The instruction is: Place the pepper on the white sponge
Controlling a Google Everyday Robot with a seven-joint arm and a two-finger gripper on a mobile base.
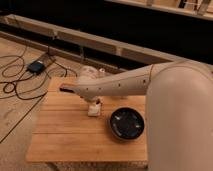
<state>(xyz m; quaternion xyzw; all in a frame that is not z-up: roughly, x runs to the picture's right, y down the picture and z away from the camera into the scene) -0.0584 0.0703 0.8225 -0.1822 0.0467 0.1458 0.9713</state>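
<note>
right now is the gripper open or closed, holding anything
gripper: closed, over the back left of the table, above the white sponge; whether it holds anything cannot be told

High camera looks down; end effector (93,102) over table (60,136).

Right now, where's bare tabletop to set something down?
Free: the near strip of the wooden table, in front of the white sponge and black bowl. Crowded: the far half, where the gripper, jaws shut, sits just above the sponge.
</note>
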